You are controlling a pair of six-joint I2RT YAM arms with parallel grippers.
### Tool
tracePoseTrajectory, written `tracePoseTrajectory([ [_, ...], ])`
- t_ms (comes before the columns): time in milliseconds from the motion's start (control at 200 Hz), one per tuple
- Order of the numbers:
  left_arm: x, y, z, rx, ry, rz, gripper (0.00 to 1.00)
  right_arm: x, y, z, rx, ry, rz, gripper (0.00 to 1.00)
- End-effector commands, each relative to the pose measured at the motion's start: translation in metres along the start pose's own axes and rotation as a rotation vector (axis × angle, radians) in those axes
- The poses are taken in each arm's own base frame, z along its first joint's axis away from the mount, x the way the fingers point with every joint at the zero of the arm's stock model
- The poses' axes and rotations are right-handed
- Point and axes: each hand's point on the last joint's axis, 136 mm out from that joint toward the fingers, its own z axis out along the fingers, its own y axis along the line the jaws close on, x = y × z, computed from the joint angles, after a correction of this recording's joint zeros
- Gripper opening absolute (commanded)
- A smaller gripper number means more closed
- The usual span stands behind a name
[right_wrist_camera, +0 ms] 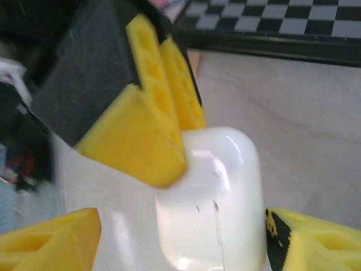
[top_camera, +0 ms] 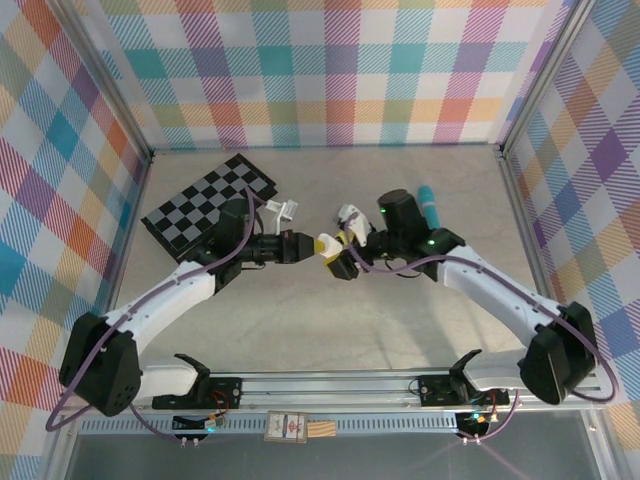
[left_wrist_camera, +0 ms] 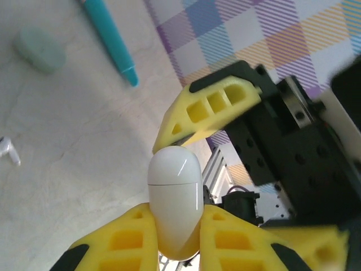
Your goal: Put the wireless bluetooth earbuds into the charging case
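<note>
While the left gripper (left_wrist_camera: pixel 176 213) clamps its fingers shut on the lower end of the white case (left_wrist_camera: pixel 175 180), the right gripper (right_wrist_camera: pixel 183 226) stands open around the same case. One of its fingers is close beside the case's flank and the other is well apart on the far side, with a clear gap between. The case thus sits between both pairs of fingers and appears held clear of the table (left_wrist_camera: pixel 67 169). Its rounded top pokes out past the left fingertips toward the right gripper. A thin seam runs across the case with no gap along it, so the lid looks shut, and nothing can be seen inside. One small white bud (left_wrist_camera: pixel 8 148) lies on the table, well off to the side of the left fingers. Farther beyond them rest a teal pen (left_wrist_camera: pixel 110 39) and a pale green case (left_wrist_camera: pixel 39 51), neither touched. Judged from this, the task is at an early stage: the white case is in hand between the two arms, but its lid is not yet open and no bud is seated. Most of the work seems left: the right fingers need a hold to swing the lid up, then each bud must be fetched, set in its well, and the lid closed.
</note>
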Motion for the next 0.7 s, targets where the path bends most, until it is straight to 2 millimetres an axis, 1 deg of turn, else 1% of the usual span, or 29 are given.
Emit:
tracePoseTrajectory([
  [0,-0.015,-0.034,-0.014,0.102,-0.135,0.322,0.11,-0.036,0.023,-0.034,-0.187,-0.207,0.104,0.76],
  [115,-0.016,-0.055,-0.026,0.189,-0.236,0.504,0.12,-0.046,0.017,-0.056,-0.242,-0.317,0.206,0.76],
  [170,-0.015,-0.063,-0.031,0.227,-0.275,0.564,0.13,-0.05,0.017,-0.062,-0.268,-0.349,0.232,0.76],
  [255,-0.015,-0.07,-0.034,0.264,-0.309,0.617,0.14,-0.058,0.022,-0.065,-0.321,-0.382,0.25,0.75],
  [365,-0.016,-0.079,-0.037,0.314,-0.351,0.669,0.15,-0.065,0.023,-0.065,-0.361,-0.41,0.254,0.69],
  [540,-0.019,-0.091,-0.041,0.396,-0.389,0.685,0.15,-0.066,0.021,-0.057,-0.384,-0.404,0.243,0.57],
  [695,-0.019,-0.091,-0.04,0.415,-0.39,0.678,0.15,-0.072,0.025,-0.05,-0.414,-0.401,0.222,0.45],
])
